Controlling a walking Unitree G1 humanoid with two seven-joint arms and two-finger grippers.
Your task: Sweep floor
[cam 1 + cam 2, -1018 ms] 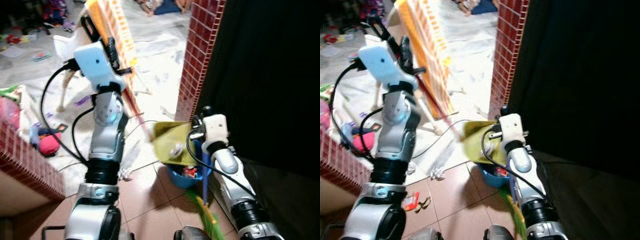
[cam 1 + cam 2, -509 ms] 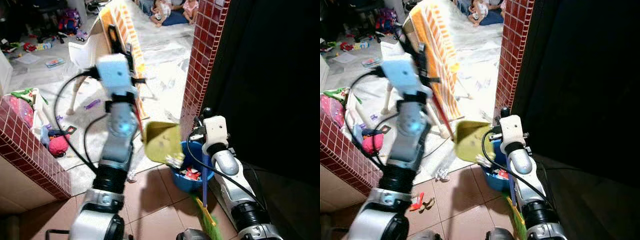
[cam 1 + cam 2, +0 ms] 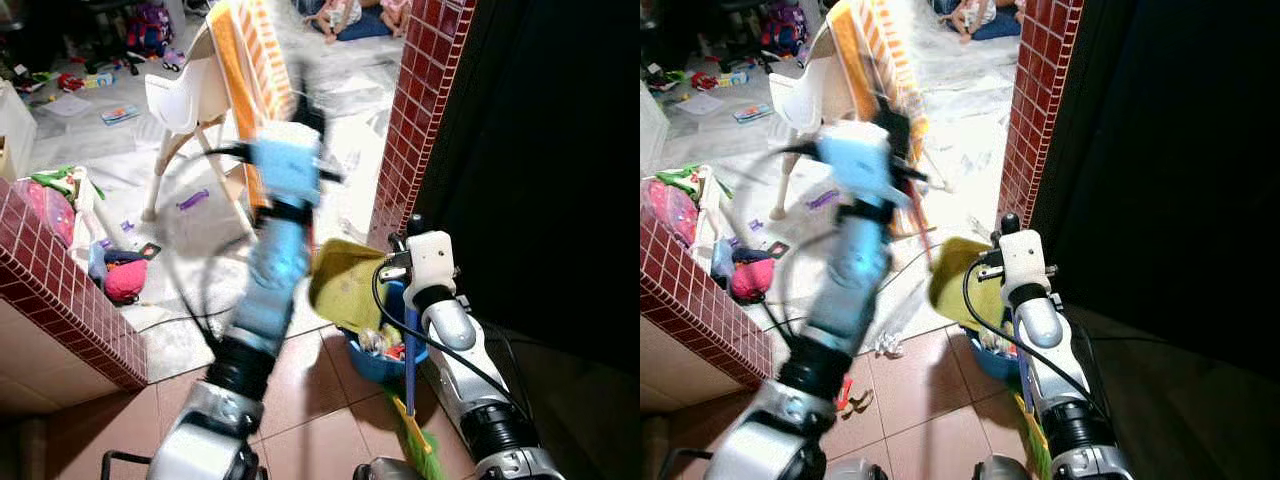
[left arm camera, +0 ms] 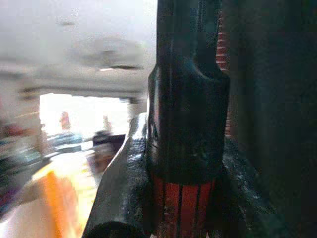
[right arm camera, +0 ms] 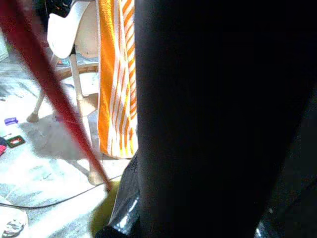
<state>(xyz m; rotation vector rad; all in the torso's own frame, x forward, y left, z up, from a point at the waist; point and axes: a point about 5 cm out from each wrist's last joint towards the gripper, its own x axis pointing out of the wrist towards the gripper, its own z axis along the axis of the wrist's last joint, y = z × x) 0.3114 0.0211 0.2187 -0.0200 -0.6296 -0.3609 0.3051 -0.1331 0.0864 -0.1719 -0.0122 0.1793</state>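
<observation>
My left gripper (image 3: 308,118) is raised, blurred with motion, and shut on the dustpan's red-and-black handle (image 4: 184,148). The red handle (image 3: 923,235) slopes down to the yellow-green dustpan (image 3: 345,285), which hangs tilted over a blue bin (image 3: 368,362) holding litter. My right gripper (image 3: 408,240) is beside the red brick pillar (image 3: 420,110) and shut on the broom. Its blue handle (image 3: 410,345) runs down to green bristles (image 3: 418,438) on the tiled floor. In the right wrist view the dark broom handle (image 5: 213,119) stands close in front.
A white chair (image 3: 180,100) draped with an orange striped towel (image 3: 245,60) stands ahead. A low red brick wall (image 3: 70,300) is on the left, with toys (image 3: 125,280) scattered on the floor. A dark doorway (image 3: 550,170) lies to the right. People sit far back (image 3: 350,15).
My left arm has swung right, keeping the dustpan above the blue bin. The right arm and broom have stayed put.
</observation>
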